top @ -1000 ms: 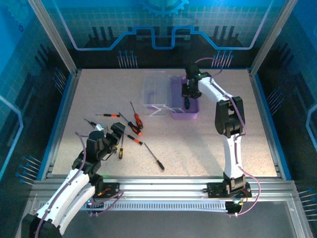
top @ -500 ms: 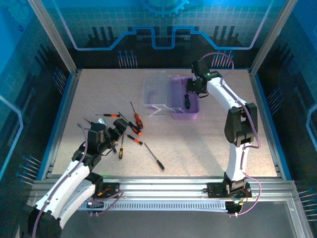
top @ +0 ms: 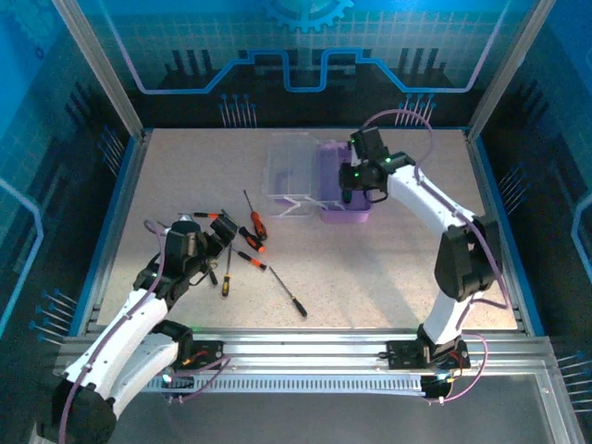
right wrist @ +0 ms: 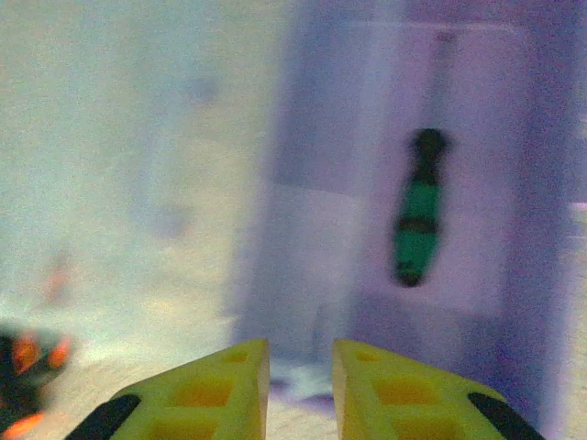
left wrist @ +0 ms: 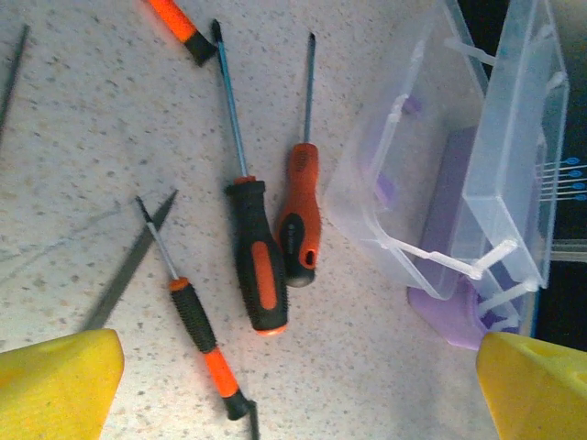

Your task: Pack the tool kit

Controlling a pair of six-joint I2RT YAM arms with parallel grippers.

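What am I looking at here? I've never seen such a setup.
Two robot arms are bolted at the near edge of a table. The wide picture comes from a fixed camera above and behind them; the other two come from cameras on each wrist. Orange-and-black screwdrivers lie loose on the table. The left end effector hovers open over them. The right end effector, jaws slightly apart, holds nothing; below it a green-handled screwdriver lies in the purple case, lid open.

Speckled beige table (top: 388,268); aluminium rail (top: 305,347) along near edge; blue gear-pattern backdrop (top: 305,37) behind far side.
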